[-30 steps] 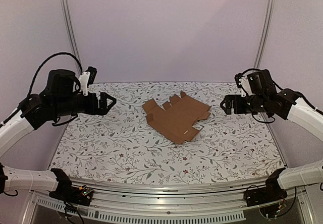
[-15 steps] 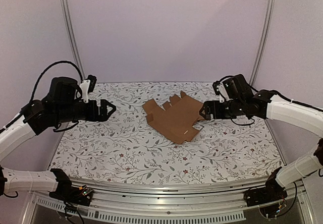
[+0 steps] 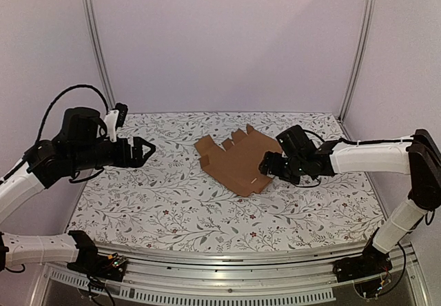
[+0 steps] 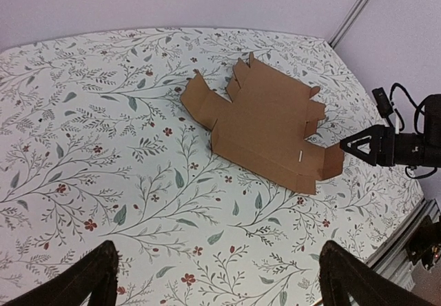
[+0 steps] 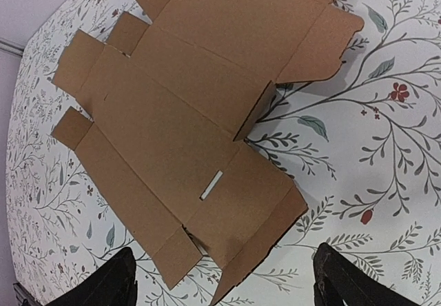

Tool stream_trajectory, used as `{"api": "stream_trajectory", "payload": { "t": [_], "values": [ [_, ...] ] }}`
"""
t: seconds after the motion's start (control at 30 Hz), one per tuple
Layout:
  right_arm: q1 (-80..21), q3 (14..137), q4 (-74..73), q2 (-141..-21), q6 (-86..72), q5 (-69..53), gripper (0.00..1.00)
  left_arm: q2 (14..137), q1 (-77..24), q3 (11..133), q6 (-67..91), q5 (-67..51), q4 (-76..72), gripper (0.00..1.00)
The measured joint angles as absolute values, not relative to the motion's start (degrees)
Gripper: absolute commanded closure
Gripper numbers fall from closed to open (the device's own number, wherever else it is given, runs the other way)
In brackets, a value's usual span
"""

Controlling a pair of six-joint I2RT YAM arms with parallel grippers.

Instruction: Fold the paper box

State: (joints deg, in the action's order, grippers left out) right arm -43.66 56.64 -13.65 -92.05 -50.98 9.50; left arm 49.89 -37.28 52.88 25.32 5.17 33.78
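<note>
Top external view shows one paper box (image 3: 240,160), two arms and two end effectors. The paper box is a flat brown sheet with flaps all around it and one small slot. It lies on the worktop (image 3: 172,209), in the middle and a bit toward the far side.

The left end effector (image 3: 148,149) hangs above the left part of the worktop, well apart from the box. Its fingers (image 4: 89,278) are spread wide and it holds nothing. The right end effector (image 3: 265,165) is low and just beside the right edge of the box. Its fingers (image 5: 117,278) are spread wide too, and it holds nothing. It does not touch the flap.

There is bare worktop on every side of the box. The most room is on the near side and on the left.

The worktop is white with gray leaves and little red flowers. A metal rail (image 3: 227,271) runs along its near edge. The walls are pale purple, and two metal posts (image 3: 93,41) stand at the back corners.
</note>
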Motion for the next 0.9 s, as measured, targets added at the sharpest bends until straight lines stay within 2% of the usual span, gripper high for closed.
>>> {"api": "stream_trajectory", "payload": {
  "t": [0.2,0.43,0.7,0.83,0.9],
  "values": [
    [-44.4,54.6,-13.1,-93.2,-56.2,11.1,0.21,49.6,-37.3,52.2,25.3,5.2,34.2,0.00],
    [-44.5,54.6,-11.4,-95.5,-59.0,11.2,0.34,49.9,-37.3,52.1,25.1,4.8,34.2,0.00],
    [-44.5,54.6,-10.2,-97.6,-59.5,11.2,0.62,50.3,-37.3,52.1,25.1,4.7,34.2,0.00],
    [-44.6,54.6,-10.0,-97.8,-59.2,10.8,0.86,50.3,-37.3,52.1,25.1,4.8,34.2,0.00],
    [-44.6,54.6,-9.9,-97.8,-59.1,10.6,0.94,50.3,-37.3,52.1,25.1,4.8,34.2,0.00]
  ]
}}
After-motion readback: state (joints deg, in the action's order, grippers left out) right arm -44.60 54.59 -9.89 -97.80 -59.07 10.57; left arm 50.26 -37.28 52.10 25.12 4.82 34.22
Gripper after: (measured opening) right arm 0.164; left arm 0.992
